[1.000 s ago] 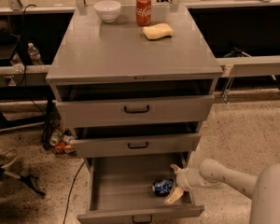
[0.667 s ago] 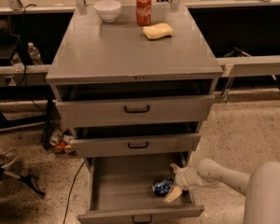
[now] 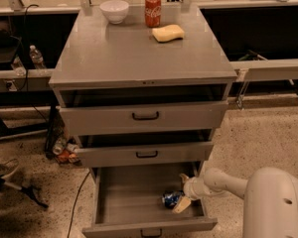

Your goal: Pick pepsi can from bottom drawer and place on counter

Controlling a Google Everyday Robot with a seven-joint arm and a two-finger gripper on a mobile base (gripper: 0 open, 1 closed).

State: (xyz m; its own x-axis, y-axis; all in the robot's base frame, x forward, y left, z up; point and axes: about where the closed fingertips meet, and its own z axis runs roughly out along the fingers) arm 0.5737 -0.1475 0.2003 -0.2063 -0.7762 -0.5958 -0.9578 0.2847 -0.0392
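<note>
The pepsi can (image 3: 171, 199) lies on its side inside the open bottom drawer (image 3: 131, 197), near its right front corner. My gripper (image 3: 182, 192) reaches in over the drawer's right wall, with one pale finger behind the can and one (image 3: 182, 204) at its front right side. The fingers are spread around the can's right end. The counter (image 3: 139, 48) is the grey cabinet top above.
On the counter stand a white bowl (image 3: 114, 10), a red Coca-Cola can (image 3: 152, 10) and a yellow sponge (image 3: 168, 32) along the back. The two upper drawers (image 3: 144, 115) stand slightly open. Bottles and cables lie on the floor at the cabinet's left (image 3: 63, 150).
My gripper has shifted slightly left, closer onto the can. The can has not visibly moved.
</note>
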